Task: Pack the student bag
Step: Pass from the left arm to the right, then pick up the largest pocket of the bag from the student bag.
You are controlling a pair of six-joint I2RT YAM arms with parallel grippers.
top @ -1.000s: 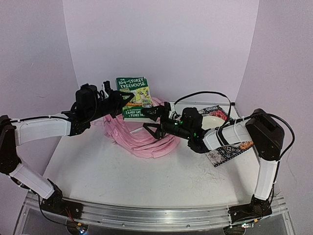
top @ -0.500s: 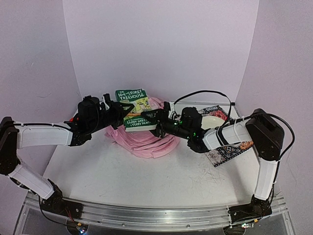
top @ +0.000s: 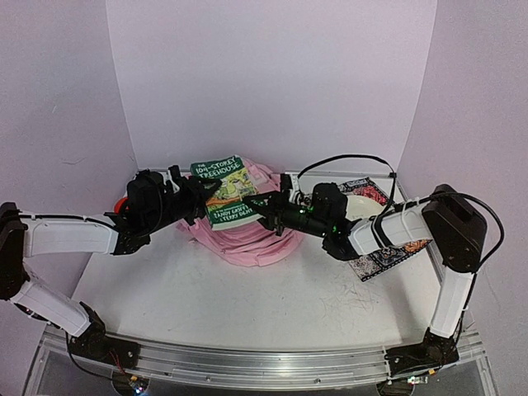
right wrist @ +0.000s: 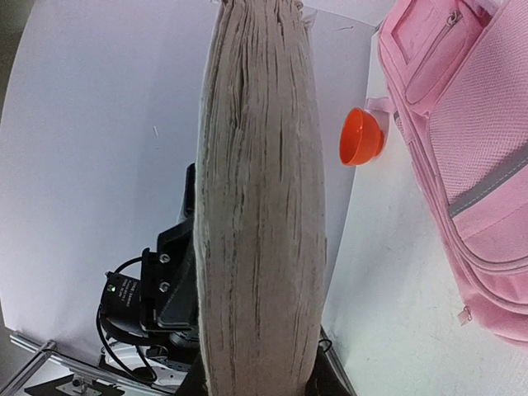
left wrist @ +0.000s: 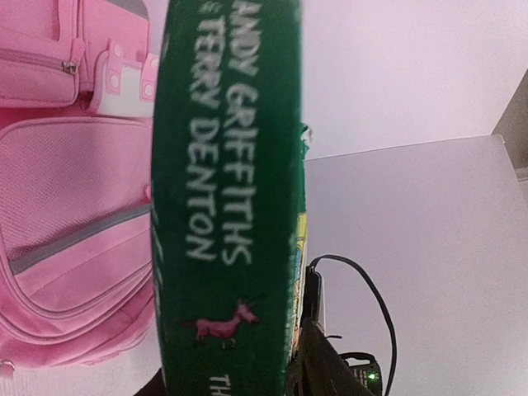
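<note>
Holding, jointly: one green paperback book point(top: 224, 191), tilted, raised above the bag.

Left claw point(top: 198, 196): clenched on the book's spine side; the left wrist view looks straight at the green spine, with author names legible.

Right claw point(top: 262, 206): clamped on the opposite, page-edge side; the right wrist view is filled by the page block, with dark finger bases hard against both covers.

Student bag point(top: 247, 239): lies slumped on the counter point(top: 247, 297), back centre, just below and behind the book. Front zip pockets face the wrist cameras. No open mouth shows in any view.

Also present: orange cup point(right wrist: 361, 136) by the bag's left end; patterned cloth point(top: 384, 256) well to the right.

Step in hand, as judged: carrying the book between the arms, insertion not yet begun.

Next move calls for: one claw to let go, an opening to be found or made in the bag, and the book to be slid in edge-first.
</note>
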